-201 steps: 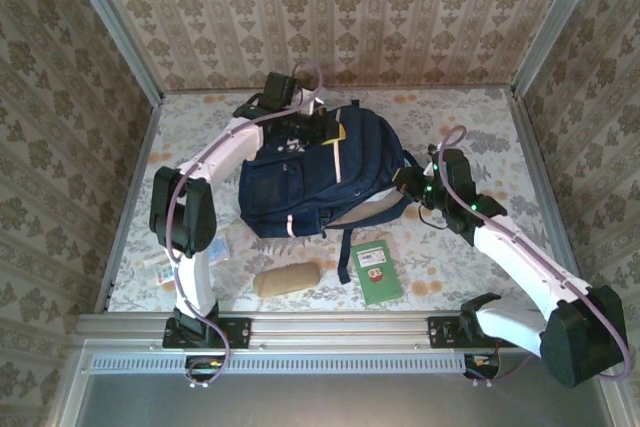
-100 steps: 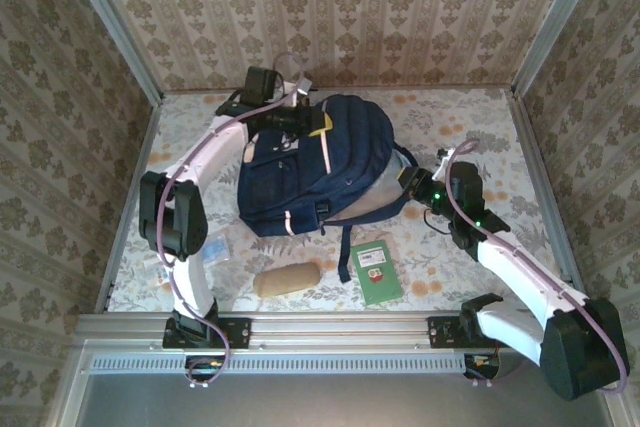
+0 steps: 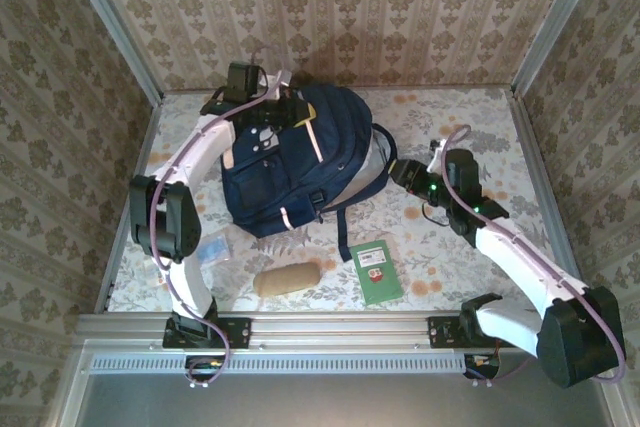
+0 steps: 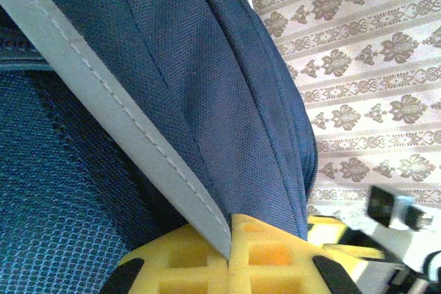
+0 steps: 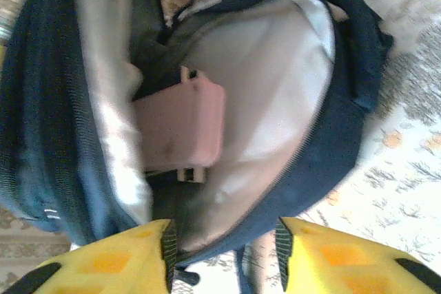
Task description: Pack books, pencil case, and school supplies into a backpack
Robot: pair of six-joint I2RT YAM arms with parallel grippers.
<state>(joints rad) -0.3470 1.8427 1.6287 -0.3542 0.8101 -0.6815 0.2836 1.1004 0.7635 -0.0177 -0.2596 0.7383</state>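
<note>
The navy backpack point(image 3: 300, 162) lies mid-table with its mouth toward the right. My left gripper point(image 3: 283, 107) sits at its top end, shut on a grey strip of the backpack point(image 4: 138, 108) between the yellow fingers point(image 4: 275, 259). My right gripper point(image 3: 400, 175) is open at the mouth, and the dark rim point(image 5: 331, 149) runs between its fingers point(image 5: 324, 256). The pale lining point(image 5: 275, 94) and a pink flat item point(image 5: 182, 125) show inside. A small green book point(image 3: 375, 271) lies in front of the backpack. The blue-and-white packet point(image 3: 210, 247) lies by the left arm.
A tan oblong pouch point(image 3: 287, 279) lies near the front rail, left of the green book. Patterned walls enclose the table on three sides. Dark straps point(image 3: 345, 237) trail from the backpack toward the book.
The left gripper has pulled the backpack's top end back and to the left, so the whole backpack shifted left. The right gripper stayed near the mouth.
</note>
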